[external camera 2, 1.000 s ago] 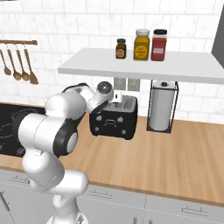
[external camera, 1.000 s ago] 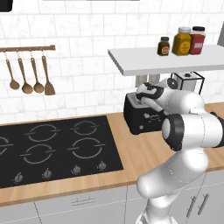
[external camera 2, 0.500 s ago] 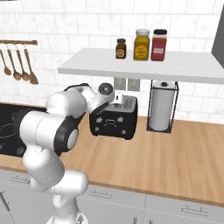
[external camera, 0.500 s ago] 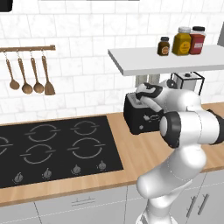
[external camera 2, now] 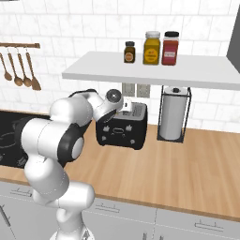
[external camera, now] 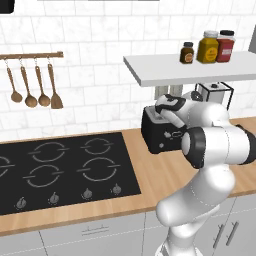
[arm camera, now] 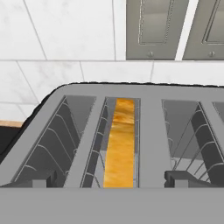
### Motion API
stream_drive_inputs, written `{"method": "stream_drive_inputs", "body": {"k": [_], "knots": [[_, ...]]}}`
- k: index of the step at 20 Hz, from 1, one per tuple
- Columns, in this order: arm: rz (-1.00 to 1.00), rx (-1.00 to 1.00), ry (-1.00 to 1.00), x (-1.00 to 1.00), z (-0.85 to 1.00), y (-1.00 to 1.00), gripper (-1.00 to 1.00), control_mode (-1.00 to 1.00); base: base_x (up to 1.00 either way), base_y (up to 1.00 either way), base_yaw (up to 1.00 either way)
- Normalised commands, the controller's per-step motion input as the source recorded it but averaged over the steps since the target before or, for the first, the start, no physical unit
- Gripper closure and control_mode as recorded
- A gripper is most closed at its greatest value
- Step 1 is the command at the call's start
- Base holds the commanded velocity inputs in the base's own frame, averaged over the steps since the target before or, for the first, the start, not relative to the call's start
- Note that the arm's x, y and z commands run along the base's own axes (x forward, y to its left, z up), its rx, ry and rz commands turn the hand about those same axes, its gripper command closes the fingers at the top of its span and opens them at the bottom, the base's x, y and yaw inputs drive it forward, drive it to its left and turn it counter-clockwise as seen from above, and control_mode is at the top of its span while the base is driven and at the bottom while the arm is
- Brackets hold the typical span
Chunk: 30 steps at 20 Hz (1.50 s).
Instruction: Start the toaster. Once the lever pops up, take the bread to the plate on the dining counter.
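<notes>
We are hovering our two-finger gripper (arm camera: pixel 105 179), fingers spread wide & empty, over the small black boxy toaster (external camera 2: pixel 123 130) on the light-wood worktop (external camera 2: pixel 187 164). The golden-orange bread slice (arm camera: pixel 120 144) is sitting deep in a slot; likely light, stiff, crumbly, so we're eyeing its top edge. Vs a sec ago, the hand is sitting a touch lower.
</notes>
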Motion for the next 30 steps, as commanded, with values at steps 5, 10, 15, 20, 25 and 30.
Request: {"method": "stream_drive_inputs", "body": {"k": [5, 10, 15, 20, 25, 30], "knots": [[0.00, 0.00, 0.00, 0.02, -0.01, 0.00, -1.00, -1.00, 0.00, 0.00, 0.00], [0.00, 0.00, 0.00, 0.06, 0.00, 0.00, 1.00, -1.00, 0.00, 0.00, 0.00], [0.00, 0.00, 0.00, 0.02, 0.00, 0.00, 1.00, -1.00, 0.00, 0.00, 0.00], [0.00, 0.00, 0.00, 0.00, 0.00, -0.01, 1.00, -1.00, 0.00, 0.00, 0.00], [0.00, 0.00, -0.05, -0.01, 0.01, 0.00, 1.00, -1.00, 0.00, 0.00, 0.00], [0.00, 0.02, -0.11, -0.24, 0.21, -0.01, 1.00, -1.00, 0.00, 0.00, 0.00]]}}
